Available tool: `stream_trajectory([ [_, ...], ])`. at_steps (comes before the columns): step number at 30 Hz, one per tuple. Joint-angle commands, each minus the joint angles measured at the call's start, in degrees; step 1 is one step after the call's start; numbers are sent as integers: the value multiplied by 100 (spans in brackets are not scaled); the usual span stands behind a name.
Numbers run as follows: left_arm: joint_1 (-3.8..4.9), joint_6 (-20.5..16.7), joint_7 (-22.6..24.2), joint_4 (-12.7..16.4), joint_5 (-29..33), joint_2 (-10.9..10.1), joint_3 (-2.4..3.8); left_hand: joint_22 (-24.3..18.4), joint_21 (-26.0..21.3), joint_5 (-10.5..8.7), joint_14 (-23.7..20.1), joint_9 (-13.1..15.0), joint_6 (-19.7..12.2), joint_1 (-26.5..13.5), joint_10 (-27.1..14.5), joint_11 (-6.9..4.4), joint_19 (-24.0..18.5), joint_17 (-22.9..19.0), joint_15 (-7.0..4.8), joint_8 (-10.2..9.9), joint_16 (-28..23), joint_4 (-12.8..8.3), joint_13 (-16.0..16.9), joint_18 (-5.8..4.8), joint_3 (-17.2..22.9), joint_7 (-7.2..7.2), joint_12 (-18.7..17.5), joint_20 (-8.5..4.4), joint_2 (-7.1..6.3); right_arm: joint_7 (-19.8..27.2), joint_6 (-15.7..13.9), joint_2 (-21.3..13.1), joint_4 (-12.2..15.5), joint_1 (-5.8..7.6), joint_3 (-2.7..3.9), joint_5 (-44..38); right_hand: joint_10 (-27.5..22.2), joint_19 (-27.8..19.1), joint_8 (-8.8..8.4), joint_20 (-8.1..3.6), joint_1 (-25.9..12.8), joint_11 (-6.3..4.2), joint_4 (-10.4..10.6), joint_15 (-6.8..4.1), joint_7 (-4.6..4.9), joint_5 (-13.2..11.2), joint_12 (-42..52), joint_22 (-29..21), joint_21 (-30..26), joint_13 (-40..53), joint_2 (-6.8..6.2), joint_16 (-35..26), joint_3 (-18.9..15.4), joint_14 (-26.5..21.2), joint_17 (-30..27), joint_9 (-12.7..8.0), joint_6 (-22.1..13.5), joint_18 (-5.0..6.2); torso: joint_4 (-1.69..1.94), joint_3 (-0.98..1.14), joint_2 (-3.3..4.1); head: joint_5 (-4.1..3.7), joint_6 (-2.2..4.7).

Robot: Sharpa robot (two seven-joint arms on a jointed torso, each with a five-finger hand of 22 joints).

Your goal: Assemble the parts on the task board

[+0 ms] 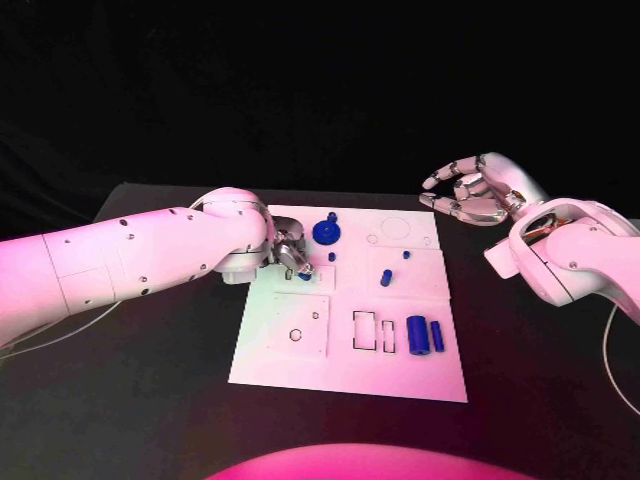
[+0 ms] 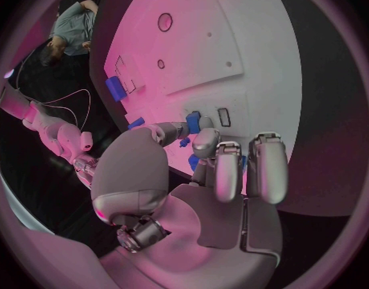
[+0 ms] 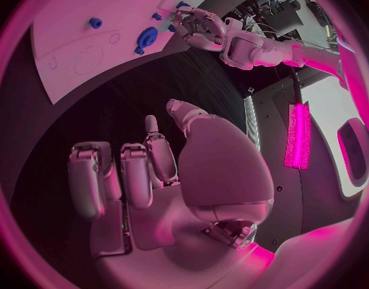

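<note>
The white task board [image 1: 352,345] lies mid-table. My left hand [image 1: 291,250] is down on its far left part, and in the left wrist view the thumb and a fingertip [image 2: 206,141] pinch a small blue part [image 2: 194,122]. A round blue part [image 1: 329,232] stands right beside that hand. Two small blue pegs [image 1: 405,255] [image 1: 387,277] stand near the board's middle. A pair of blue cylinders [image 1: 418,334] lies nearer me on the right. My right hand [image 1: 472,190] hovers off the board's far right corner, fingers curled nearly shut and empty.
Outlined slots [image 1: 365,330] and small round holes [image 1: 294,334] mark the near half of the board. Black tabletop [image 1: 147,400] surrounds it. The right wrist view shows the board's edge [image 3: 72,45], the round part [image 3: 148,37] and my left hand [image 3: 200,29].
</note>
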Motion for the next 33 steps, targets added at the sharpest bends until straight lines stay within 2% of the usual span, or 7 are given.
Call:
stream_trajectory([
  [1, -31, 231, -63, -29, 10, 27, -19, -4, 12, -35, 547, 20, 62, -100, 39, -13, 10, 1336, -63, 4, 20, -662, 5, -117, 626, -73, 25, -50, 5, 30, 54, -6, 9, -3, 2, -33, -14, 326, 25, -31, -48, -15, 23, -27, -7, 20, -29, 1217, -31, 150, -7, -24, 17, 407, 612, 8, -52, 40, 2, 2, 2, -7, -8],
  [15, -36, 264, -64, -76, 32, 59, -19, 2, 5, -61, 546, 35, 139, -311, 59, -39, 20, 1333, -87, -13, 19, -483, 36, -118, 362, -107, 46, -72, -12, 42, 44, -18, 11, -3, 2, -25, -27, 306, 29, -32, -64, -14, 32, -28, -6, 12, -46, 1196, -62, 132, -17, -37, 14, 399, 580, 8, -57, 48, 6, -1, -2, -26, -12],
  [25, -36, 273, -64, -92, 32, 61, -19, 12, -2, -89, 544, 42, 251, -603, 72, -51, 34, 1325, -100, -60, 15, -111, 64, -121, -184, -122, 67, -88, -7, 58, 53, -18, 4, -4, 2, -15, -49, 298, 49, -33, -148, -13, 89, -28, -7, -133, -74, 1187, -81, 103, -42, -48, -13, 395, 566, 8, -87, 52, 6, 0, -1, -27, -5],
  [30, -36, 271, -65, -101, 29, 61, -19, 16, -6, -101, 543, 56, 298, -681, 56, -53, 39, 1320, -102, -62, 12, 52, 40, -122, -461, -126, 51, -89, 4, 62, 60, -18, 1, -4, 2, -9, -50, 295, 71, -36, -228, -15, 151, -30, -14, -50, -78, 1183, -90, 97, -61, -48, -56, 398, 572, 12, -99, 54, 6, -1, 0, -29, -8],
  [33, -36, 277, -65, -103, 29, 60, -19, 20, -5, -100, 544, 58, 299, -684, 54, -54, 41, 1324, -103, -64, 15, 71, 38, -123, -499, -126, 50, -89, 7, 62, 58, -18, 0, -5, 2, -7, -48, 293, 74, -36, -234, -17, 156, -31, -14, -34, -76, 1182, -94, 99, -65, -52, -61, 395, 561, 12, -101, 55, 5, -1, 0, -30, -10],
])
